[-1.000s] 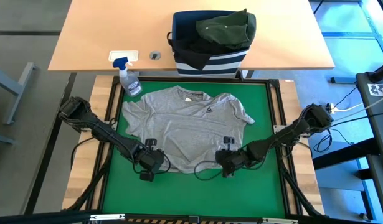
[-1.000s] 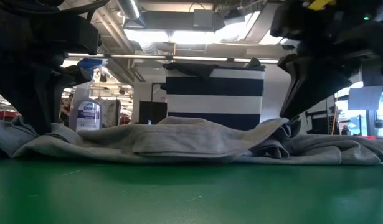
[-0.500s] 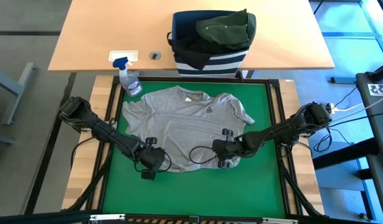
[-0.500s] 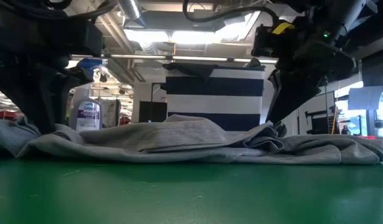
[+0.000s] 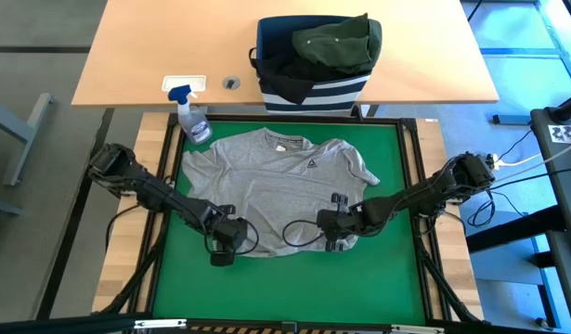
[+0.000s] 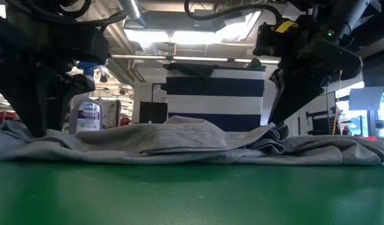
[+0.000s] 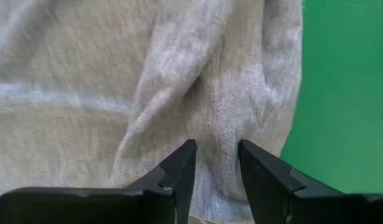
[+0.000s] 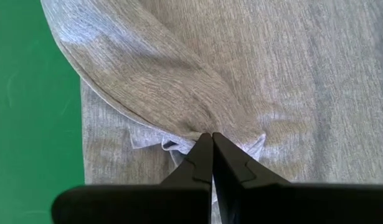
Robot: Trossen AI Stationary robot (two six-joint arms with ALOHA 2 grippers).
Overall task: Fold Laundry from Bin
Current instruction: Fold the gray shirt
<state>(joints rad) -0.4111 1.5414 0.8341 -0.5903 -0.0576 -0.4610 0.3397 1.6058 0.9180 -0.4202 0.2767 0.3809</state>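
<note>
A light grey T-shirt [image 5: 266,186] lies front up on the green mat [image 5: 387,269], collar toward the bin. My right gripper [image 5: 334,234] is shut on cloth at the shirt's lower right. My left gripper [image 5: 223,249] stands at the shirt's lower left corner, its fingers apart astride a ridge of cloth [image 7: 217,124]. The navy striped bin [image 5: 313,91] stands on the wooden table beyond the mat, with a dark olive garment [image 5: 336,42] and a black one [image 5: 280,60] inside. My left gripper points down at the shirt's lower left edge; whether its fingertips [image 7: 182,158] touch the cloth cannot be told. My right gripper pinches a gathered pucker of the shirt [image 8: 192,134] between its two fingers, near the lower right hem. It comes slanting down from the table's right. A fold [image 8: 135,81] runs from the pinch across the shirt, which otherwise lies on the mat.
A clear spray bottle with a blue nozzle [image 5: 192,116] stands at the mat's far left corner, close to the shirt's sleeve. Bare green mat lies along the near edge [image 5: 285,288] and to the right of the shirt.
My right gripper has gone toward the bin, staying shut, and has drawn the shirt's lower right part inward over the shirt; for the last half second it has kept still. The collar end has stayed in place.
</note>
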